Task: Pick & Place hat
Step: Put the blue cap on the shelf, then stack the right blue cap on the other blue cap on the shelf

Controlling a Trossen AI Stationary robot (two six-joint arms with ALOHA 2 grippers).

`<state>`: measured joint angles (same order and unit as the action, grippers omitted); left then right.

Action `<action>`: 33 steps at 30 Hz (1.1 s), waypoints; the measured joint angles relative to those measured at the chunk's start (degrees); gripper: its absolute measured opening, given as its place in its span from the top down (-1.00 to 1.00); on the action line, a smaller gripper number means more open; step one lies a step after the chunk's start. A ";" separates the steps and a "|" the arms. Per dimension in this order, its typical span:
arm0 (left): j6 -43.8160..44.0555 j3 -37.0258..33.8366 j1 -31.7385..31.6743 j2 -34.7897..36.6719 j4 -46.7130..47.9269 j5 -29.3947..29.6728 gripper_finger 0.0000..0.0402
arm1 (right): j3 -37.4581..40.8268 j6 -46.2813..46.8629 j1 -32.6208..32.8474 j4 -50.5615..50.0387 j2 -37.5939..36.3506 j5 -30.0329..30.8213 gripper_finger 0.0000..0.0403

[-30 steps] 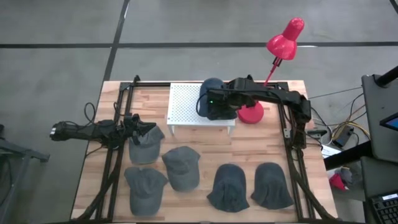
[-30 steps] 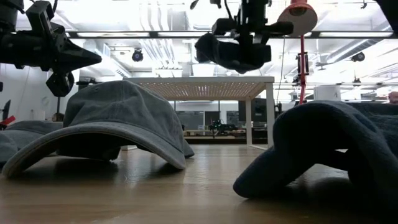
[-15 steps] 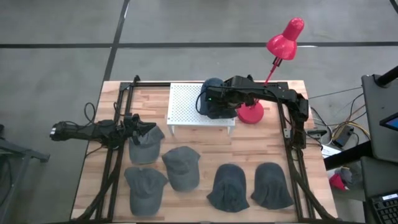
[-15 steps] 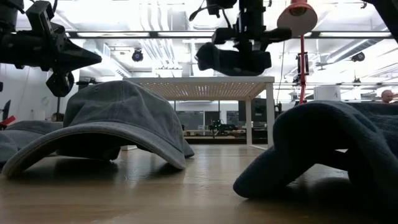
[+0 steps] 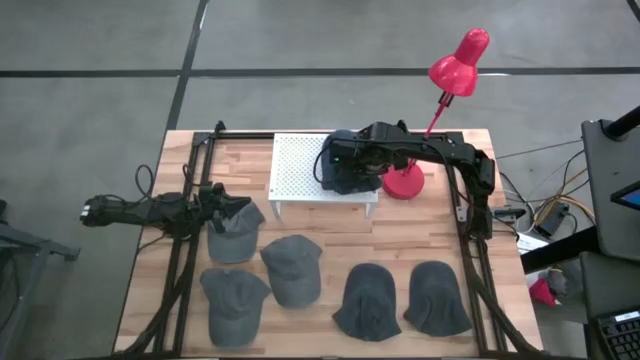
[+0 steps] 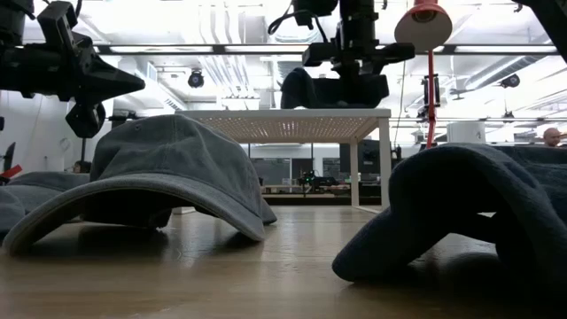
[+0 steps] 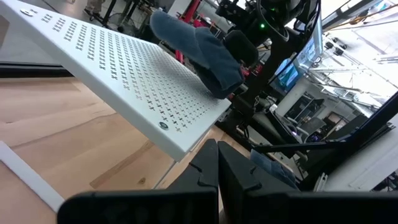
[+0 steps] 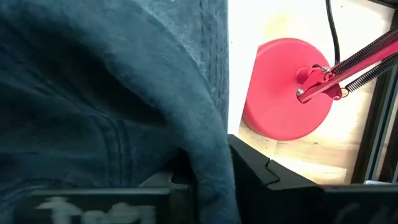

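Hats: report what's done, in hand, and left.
Done: none lies loose on the white rack yet. In hand: the right gripper holds a hat just above the rack. Left: five hats on the table; the left gripper waits near them.

A grey concrete floor (image 5: pixel 90 40) surrounds the wooden table (image 5: pixel 320 235), crossed by dark seam lines (image 5: pixel 300 72). A red desk lamp (image 5: pixel 458 62) stands at the table's far edge, its round base (image 8: pixel 283 98) on the wood. To one side sits a dark cabinet (image 5: pixel 610 190) with loose cables (image 5: pixel 545 210) trailing beside it. Seen level across the table, the room behind is brightly lit, with white ceiling pipes (image 6: pixel 221 27), a dark overhead beam (image 6: pixel 221 50) and monitors (image 7: pixel 287 73) farther off.
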<state>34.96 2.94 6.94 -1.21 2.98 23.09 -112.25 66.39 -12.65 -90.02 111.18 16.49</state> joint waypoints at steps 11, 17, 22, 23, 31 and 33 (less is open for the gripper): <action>0.00 0.00 0.00 0.00 0.02 0.13 1.00 | 0.00 2.08 -0.78 0.01 -0.02 -2.93 0.41; 0.00 0.00 -0.02 0.00 0.01 0.13 1.00 | 0.00 1.70 -0.82 0.00 -0.31 -5.73 0.24; 0.00 0.00 -0.02 0.00 0.00 0.13 1.00 | -0.20 -0.16 -0.80 -0.03 -0.47 -6.05 0.15; 0.00 0.00 0.00 -0.02 0.02 0.13 1.00 | -0.50 -0.88 -0.83 0.00 -0.48 -6.05 0.13; 0.00 0.00 -0.02 -0.02 0.00 0.13 1.00 | -5.86 -6.08 -1.13 0.02 -1.50 -6.03 0.14; 0.00 0.00 0.00 -0.02 0.02 0.13 1.00 | -7.05 -8.01 -1.08 0.03 -2.35 -6.26 0.16</action>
<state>34.96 2.94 6.93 -1.23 3.00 23.22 -119.30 58.38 -13.73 -89.99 108.83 10.23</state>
